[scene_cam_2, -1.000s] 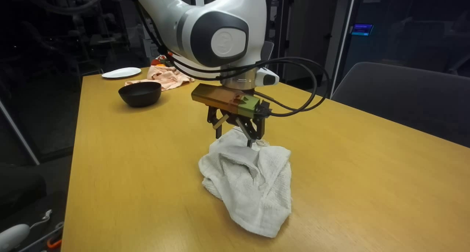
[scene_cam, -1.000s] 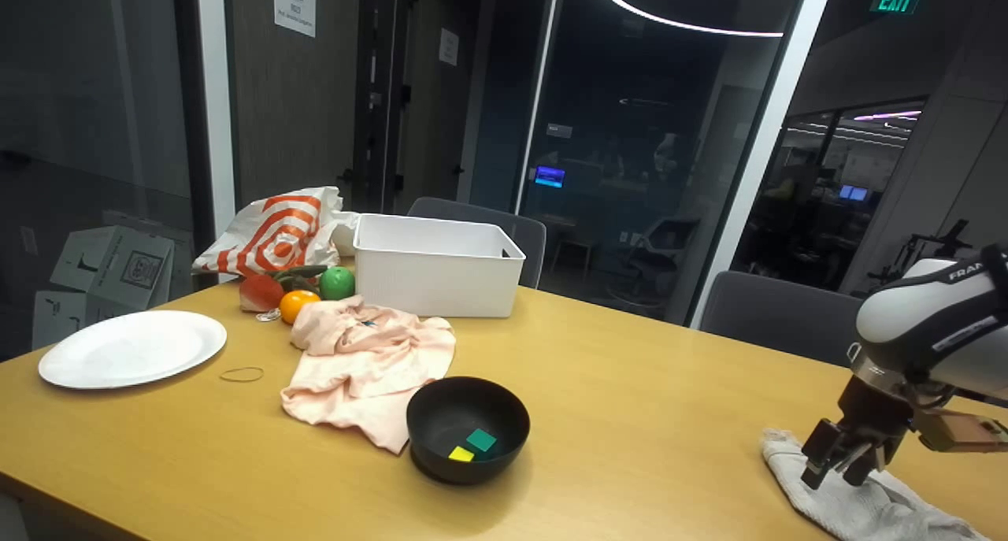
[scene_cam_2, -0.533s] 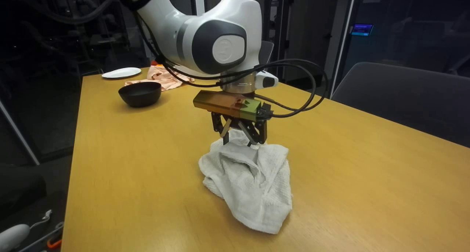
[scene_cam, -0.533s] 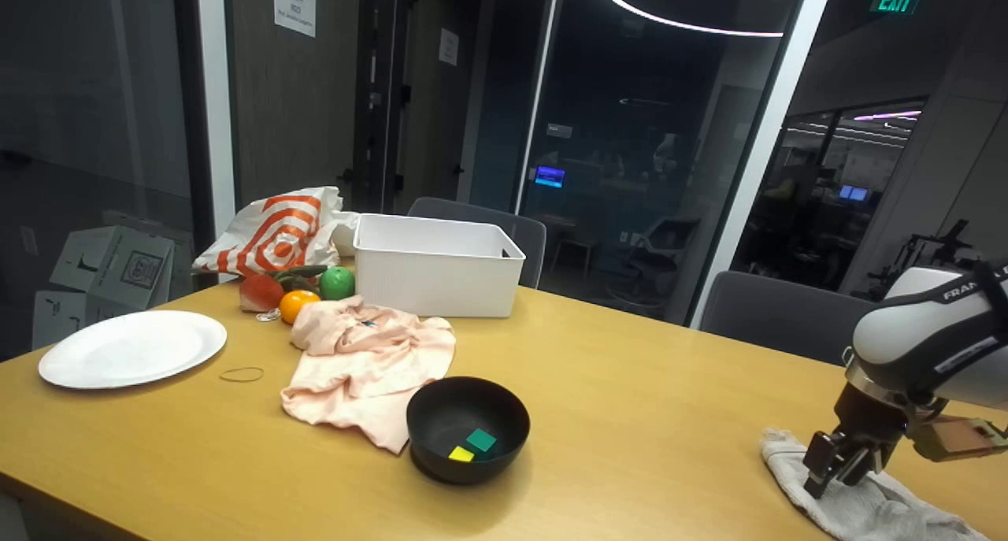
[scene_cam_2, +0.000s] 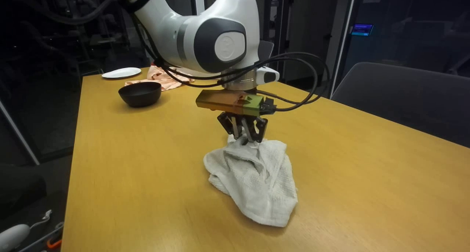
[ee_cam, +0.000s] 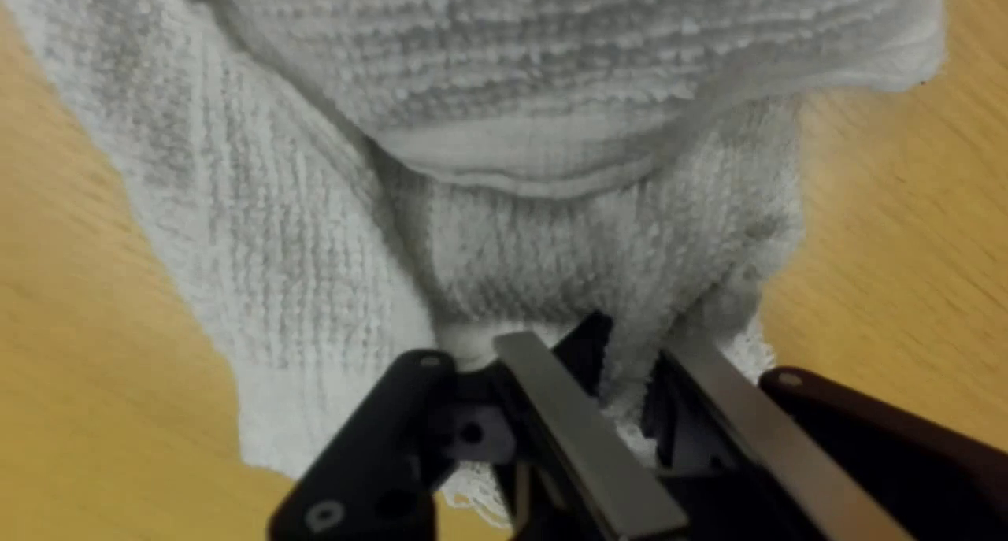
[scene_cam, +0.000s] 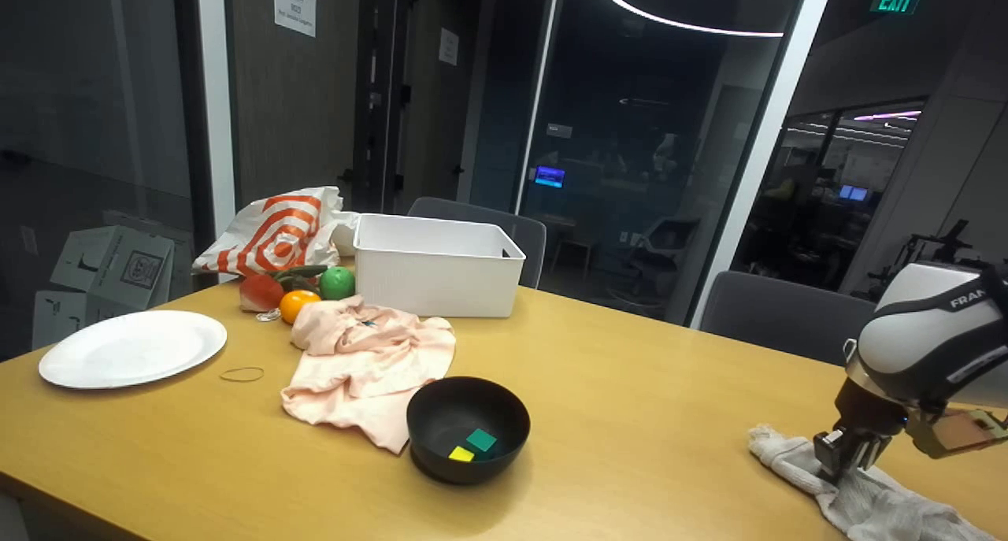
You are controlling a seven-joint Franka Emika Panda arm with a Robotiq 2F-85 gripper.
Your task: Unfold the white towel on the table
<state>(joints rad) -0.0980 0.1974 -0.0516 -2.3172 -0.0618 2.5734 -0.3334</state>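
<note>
Filling much of both exterior views, the long light tan table (scene_cam_2: 147, 178) carries a loose spread of things. Over it the white-and-grey arm (scene_cam_2: 220, 43) stands bent, its upper part sloping down to a rounded wrist housing, from which the last section hangs downward, well in from the table's long edges. Hard by the back edge, in an exterior view, stands a white bin (scene_cam: 437, 281); a rumpled pinkish-cream cloth (scene_cam: 370, 368) lies before it, and a white plate (scene_cam: 134, 349) rests near a corner at the table's end.

The white towel (scene_cam_2: 257, 186) lies crumpled on the table straight below the gripper (ee_cam: 626, 368), well apart from the plate's end; its larger part spreads to one side of the jaws and a frayed-looking end pokes out on the other. Well away from the towel, toward a long edge, a black bowl (scene_cam: 468, 478) stands beside the pinkish-cream cloth.

The gripper's two fingers stand nearly together, tips down in the folds, and the wrist view shows a ridge of the towel clamped between them. Smaller still, an orange fruit (scene_cam: 299, 307) sits just beside the cloth, a green piece (scene_cam: 481, 439) and a yellow piece (scene_cam: 461, 454) lie in the bowl, and a thin loop (scene_cam: 241, 379) lies between plate and cloth
</note>
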